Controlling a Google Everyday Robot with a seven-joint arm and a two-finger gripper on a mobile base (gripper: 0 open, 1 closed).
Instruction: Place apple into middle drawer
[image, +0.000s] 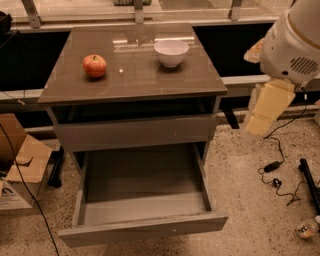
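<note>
The red-orange apple (94, 66) sits on the left part of the grey cabinet top (135, 75). The middle drawer (142, 227) is pulled out wide below a like closed drawer front (135, 132), and its inside shows nothing in it. My gripper (264, 109), tan below the white arm housing (292, 42), hangs in the air to the right of the cabinet, higher than the closed front. It is far from the apple and I see nothing in it.
A white bowl (171, 52) stands on the top, right of the apple. A cardboard box (17, 165) sits on the floor at the left. Cables (275, 172) and a small bottle (307, 229) lie on the floor at the right.
</note>
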